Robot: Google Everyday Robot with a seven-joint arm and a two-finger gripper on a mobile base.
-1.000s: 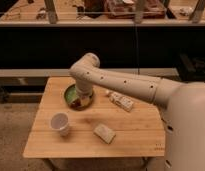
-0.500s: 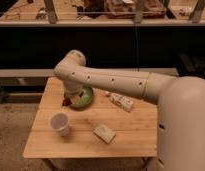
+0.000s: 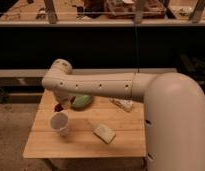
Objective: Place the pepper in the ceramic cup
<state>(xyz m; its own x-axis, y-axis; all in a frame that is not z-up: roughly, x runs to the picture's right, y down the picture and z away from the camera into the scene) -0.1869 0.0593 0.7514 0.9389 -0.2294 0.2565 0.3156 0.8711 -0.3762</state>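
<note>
Camera view:
- The gripper [image 3: 65, 101] hangs just above and behind the ceramic cup [image 3: 60, 123]. I cannot tell how wide it stands, but it most likely grips the pepper.
- The pepper [image 3: 59, 106], small, dark red and glossy, sits at the gripper's tip, just above the cup's far rim; its long axis is unclear.
- The cup is white, smooth and tapering, so the coming move looks like a short descent.

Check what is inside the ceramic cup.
Only the pale inner wall of the ceramic cup shows; its bottom is out of sight. The pepper is outside, just beyond the rim, by the pincer, which the arm largely covers.
</note>
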